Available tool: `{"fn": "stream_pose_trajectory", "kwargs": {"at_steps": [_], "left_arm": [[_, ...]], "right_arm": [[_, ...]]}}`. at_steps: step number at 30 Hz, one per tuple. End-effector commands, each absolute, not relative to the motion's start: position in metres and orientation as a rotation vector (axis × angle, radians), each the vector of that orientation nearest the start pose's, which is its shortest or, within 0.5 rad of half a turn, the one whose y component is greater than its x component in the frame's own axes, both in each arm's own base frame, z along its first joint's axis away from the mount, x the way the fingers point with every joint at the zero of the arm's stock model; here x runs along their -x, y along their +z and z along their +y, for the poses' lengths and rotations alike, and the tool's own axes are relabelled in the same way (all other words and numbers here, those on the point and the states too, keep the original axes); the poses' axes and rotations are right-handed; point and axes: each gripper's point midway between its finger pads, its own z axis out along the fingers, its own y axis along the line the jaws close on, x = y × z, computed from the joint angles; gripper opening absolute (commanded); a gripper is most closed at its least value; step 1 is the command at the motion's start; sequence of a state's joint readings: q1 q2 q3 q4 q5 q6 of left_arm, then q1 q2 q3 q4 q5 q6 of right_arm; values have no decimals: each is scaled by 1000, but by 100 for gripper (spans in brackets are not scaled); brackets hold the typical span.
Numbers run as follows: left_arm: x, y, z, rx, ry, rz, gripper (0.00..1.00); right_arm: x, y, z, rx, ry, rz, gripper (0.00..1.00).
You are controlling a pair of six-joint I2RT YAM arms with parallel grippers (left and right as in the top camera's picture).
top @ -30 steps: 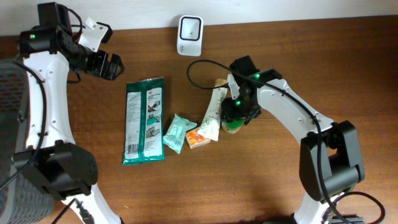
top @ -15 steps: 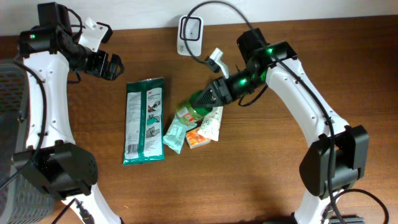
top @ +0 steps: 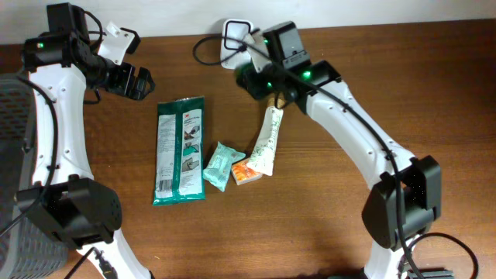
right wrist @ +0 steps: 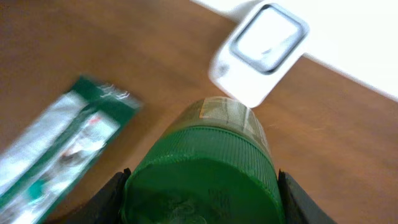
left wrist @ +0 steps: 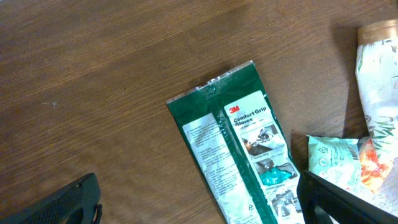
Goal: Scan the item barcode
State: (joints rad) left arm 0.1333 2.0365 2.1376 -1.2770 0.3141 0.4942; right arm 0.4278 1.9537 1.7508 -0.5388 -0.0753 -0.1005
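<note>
Green-capped jar (right wrist: 202, 168) is gripped at both sides of its cap by the right pincer (top: 260, 77) and held clear of the bench (top: 434, 101), nearest the wrist camera. A green packet (top: 180, 149) is seen flat on the wood below, toward the left arm's side. Just beyond the jar, the white scanner (right wrist: 260, 53) is set at the bench's far edge. Bare wood is seen on the right arm's side. The left pincer (top: 136, 80) is held wide open, empty, near the far left corner.
</note>
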Motion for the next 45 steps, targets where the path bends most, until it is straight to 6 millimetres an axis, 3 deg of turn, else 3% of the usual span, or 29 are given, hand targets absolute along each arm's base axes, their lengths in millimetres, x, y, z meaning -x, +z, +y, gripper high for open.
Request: {"fn": "stream_pose_trajectory", "kwargs": {"at_steps": [1,2,5,7,9,12,16,17,19,22,24,26,28,30,33,35,36,41,42,44,45], "left_arm": [[-470,221,11,-576,-226,2582,99],[-470,221,11,-576,-226,2582,99],[-470,221,11,-576,-226,2582,99],[-470,221,11,-576,-226,2582,99],[-470,221,11,-576,-226,2582,99],[-470,221,11,-576,-226,2582,99],[-470,221,11,-576,-226,2582,99],[-470,221,11,-576,-226,2582,99],[-470,221,11,-576,-226,2582,99],[-470,221,11,-576,-226,2582,99],[-470,221,11,-576,-226,2582,99],[-470,221,11,-576,-226,2582,99],[-470,221,11,-576,-226,2582,99],[-470,221,11,-576,-226,2582,99],[-470,221,11,-576,-226,2582,99],[-470,221,11,-576,-226,2582,99],[-470,221,11,-576,-226,2582,99],[-470,221,11,-576,-226,2582,99],[-470,221,11,-576,-226,2582,99],[-470,221,11,-576,-226,2582,99],[-470,221,11,-576,-226,2582,99]], "right_arm": [[-554,224,227,636,-57,2001,32],[-574,229,236,665,-89,1885,34],[-604,224,250,748,-192,1691,33],[-621,205,258,899,-352,1541,23],[-628,188,261,1024,-478,1454,21],[-632,195,258,1137,-634,1331,18],[-630,196,262,1149,-648,1317,15],[-629,203,262,1114,-619,1329,16],[-622,252,247,912,-475,1408,16],[-583,314,217,702,-261,1609,17],[-561,342,190,521,-125,1711,20],[-528,349,150,349,31,1882,20],[-498,320,104,235,144,2110,20],[-467,270,66,183,193,2369,23],[-445,216,5,6,155,2613,24],[-440,189,-22,-86,145,2702,24],[-437,165,-40,-150,144,2772,24],[-433,81,-69,-281,171,2966,27],[-437,71,-75,-301,171,2964,27],[-442,71,-84,-318,163,2936,29],[-442,71,-86,-325,162,2933,38]]}}
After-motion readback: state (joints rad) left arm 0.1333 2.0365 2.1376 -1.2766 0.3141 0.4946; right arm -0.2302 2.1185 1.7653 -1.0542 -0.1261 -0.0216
